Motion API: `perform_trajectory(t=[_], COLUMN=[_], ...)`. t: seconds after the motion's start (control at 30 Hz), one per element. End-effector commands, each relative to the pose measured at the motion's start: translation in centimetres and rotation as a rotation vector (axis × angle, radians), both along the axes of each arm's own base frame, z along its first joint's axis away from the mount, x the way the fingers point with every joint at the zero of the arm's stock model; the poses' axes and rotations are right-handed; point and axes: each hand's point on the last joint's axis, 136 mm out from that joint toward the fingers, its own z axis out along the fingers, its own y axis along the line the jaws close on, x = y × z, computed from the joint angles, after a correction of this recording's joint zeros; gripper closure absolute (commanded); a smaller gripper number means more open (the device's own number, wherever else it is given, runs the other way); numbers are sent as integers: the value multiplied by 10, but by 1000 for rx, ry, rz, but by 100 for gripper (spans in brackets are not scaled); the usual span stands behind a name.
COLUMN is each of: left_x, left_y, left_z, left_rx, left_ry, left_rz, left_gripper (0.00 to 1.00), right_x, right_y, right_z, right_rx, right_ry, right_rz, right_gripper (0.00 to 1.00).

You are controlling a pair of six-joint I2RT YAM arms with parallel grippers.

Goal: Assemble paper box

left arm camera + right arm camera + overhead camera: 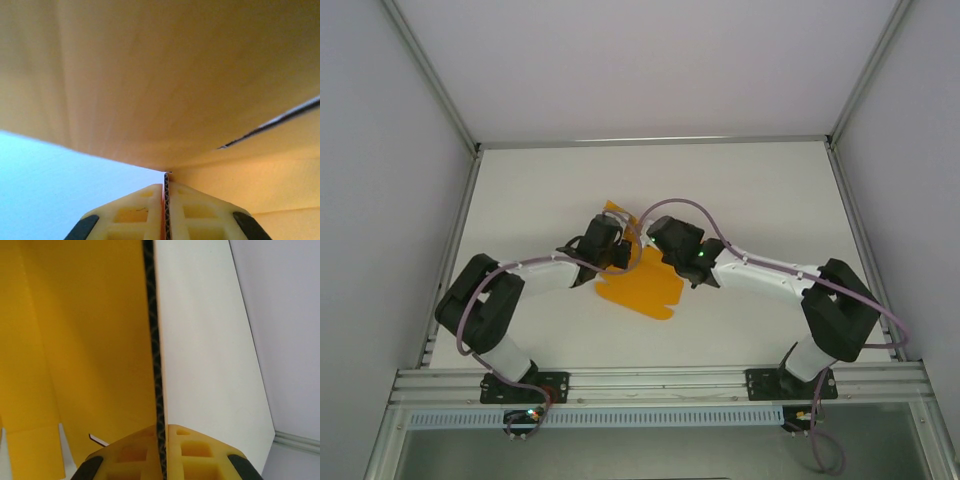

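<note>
The paper box (640, 288) is a bright orange-yellow die-cut card sheet lying mid-table between the two arms, its far part lifted under the grippers. My left gripper (616, 240) is shut on a card edge: in the left wrist view the corrugated edge (167, 200) is pinched between the pale fingertips (135, 212), with a wide flap (160, 80) overhead. My right gripper (658, 236) is shut on another flap; in the right wrist view the dark card edge (156, 365) runs straight up from between the fingertips (197, 450), orange card (85, 340) to its left.
The white table (740, 190) is walled by grey panels on the left, right and back, with an aluminium rail (660, 382) along the near edge where both arm bases stand. Cables loop over both arms near the sheet.
</note>
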Motion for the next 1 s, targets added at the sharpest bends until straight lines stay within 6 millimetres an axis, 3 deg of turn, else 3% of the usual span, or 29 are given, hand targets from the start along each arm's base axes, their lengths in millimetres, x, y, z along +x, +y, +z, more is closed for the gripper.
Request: perform_trajectory(t=[0.0, 0.13, 0.27, 0.37, 0.53, 0.57, 0.6, 0.7, 0.8, 0.97], left_x=[2, -5, -9, -12, -18, -19, -21, -23, -26, -36], left_y=[-6, -9, -7, -4, 13, 18, 24, 49, 81, 131], left_z=[-6, -13, -21, -17, 2, 8, 12, 26, 36, 44], left_rx=[-77, -114, -119, -121, -108, -112, -114, -138, -170, -147], left_ry=[34, 74, 114, 107, 68, 61, 57, 41, 43, 34], left_rz=[36, 28, 46, 44, 75, 84, 99, 173, 273, 415], left_gripper=[89, 82, 75, 74, 62, 46, 37, 28, 1, 0], right_x=[-29, -32, -23, -13, -2, -1, 1, 2, 3, 8], right_y=[44, 56, 58, 51, 31, 27, 25, 19, 16, 13], right_z=[-4, -16, -18, -15, -6, -5, -3, 1, 5, 7], right_rx=[126, 84, 28, -7, -5, -11, -13, -13, -1, -23], right_ry=[57, 68, 33, 7, -8, -9, -16, -21, -24, -38], right_rz=[130, 140, 120, 97, 60, 57, 52, 45, 44, 40], right_gripper=[100, 100, 100, 100, 100, 100, 100, 100, 100, 100])
